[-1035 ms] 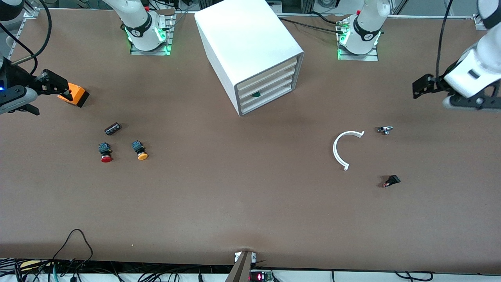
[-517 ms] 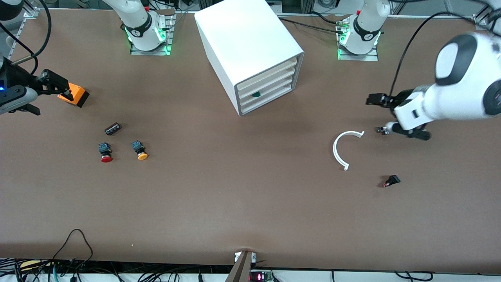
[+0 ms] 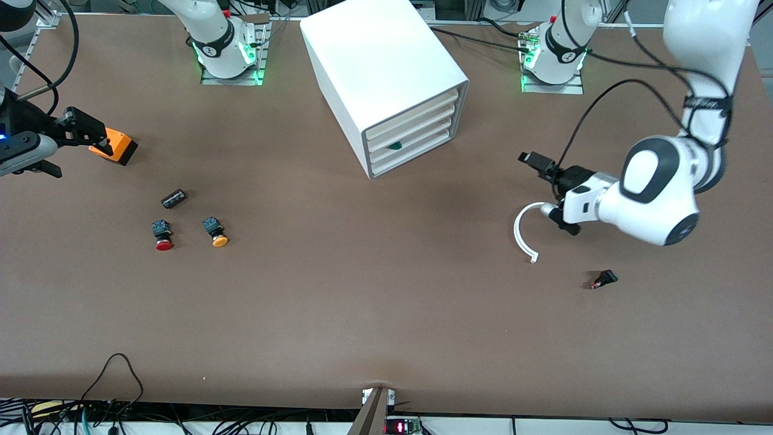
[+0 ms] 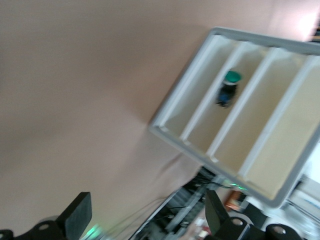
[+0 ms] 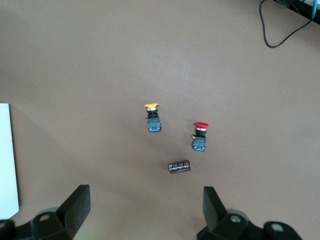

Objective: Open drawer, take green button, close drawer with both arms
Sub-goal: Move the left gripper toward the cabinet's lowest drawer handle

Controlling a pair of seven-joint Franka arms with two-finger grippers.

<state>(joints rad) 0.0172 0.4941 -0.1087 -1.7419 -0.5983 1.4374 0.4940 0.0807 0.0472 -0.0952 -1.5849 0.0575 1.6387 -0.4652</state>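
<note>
We record the left gripper (image 3: 546, 190) with jaws spread and nothing between them; in the left wrist view both black fingertips (image 4: 75, 217) stand wide apart. It hangs over the brown table (image 3: 386, 314), above one end of the thin white curved plastic strip (image 3: 520, 232), and faces the open front of the boxy white four-drawer cabinet (image 3: 380, 66).

The right gripper (image 3: 84, 136) also has its jaws spread, with no object held. It waits over the right arm's end of the table, just beside an orange block (image 3: 118, 146).

The shallow white third drawer (image 3: 413, 145) sits flush in the cabinet with the other three. The small green-capped push button (image 4: 228, 86) lies inside it; from the front camera only a green spot (image 3: 395, 145) shows.

On the table toward the right arm's end we note a red-capped button (image 3: 162, 235), an orange-capped button (image 3: 215, 232) and a small dark cylinder (image 3: 174, 197). A small black part (image 3: 604, 279) lies toward the left arm's end, nearer the front camera than the strip.
</note>
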